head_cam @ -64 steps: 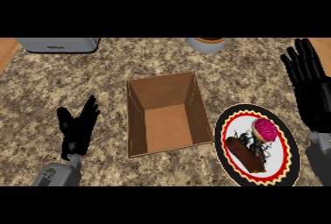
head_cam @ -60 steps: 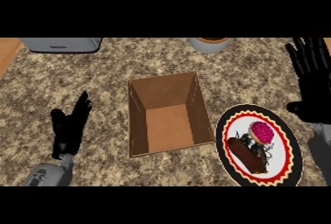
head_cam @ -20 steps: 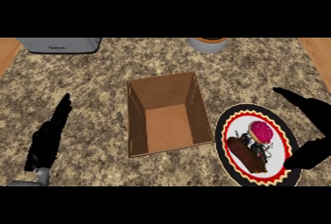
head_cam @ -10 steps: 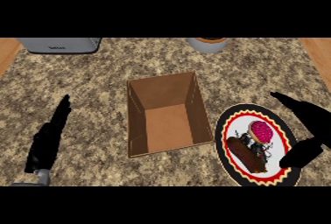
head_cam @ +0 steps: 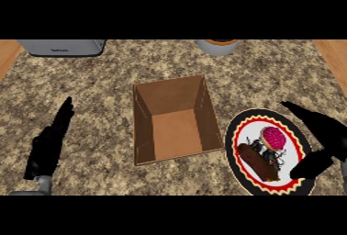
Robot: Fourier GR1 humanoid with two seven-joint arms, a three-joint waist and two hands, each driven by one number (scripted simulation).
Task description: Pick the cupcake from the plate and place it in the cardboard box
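Note:
A cupcake [head_cam: 273,137] with pink frosting sits on a round plate [head_cam: 239,135] with a red and black rim at the lower right. A dark brown pastry [head_cam: 258,161] lies on the same plate just below it. An open cardboard box [head_cam: 176,119] stands left of the plate in the middle of the counter, with nothing inside. My right hand [head_cam: 324,141] hovers over the plate's right side, open, with fingers and thumb spread around the cupcake without touching it. My left hand [head_cam: 49,142] rests edge-on at the lower left, open with straight fingers.
A grey toaster [head_cam: 62,47] stands at the back left edge. A round jar [head_cam: 217,46] stands at the back centre. The counter top is speckled stone, with wooden strips at both far sides.
My right hand has come down from the upper right to the plate's right side and closed in on the cupcake. My left hand turned edge-on and stays at the lower left.

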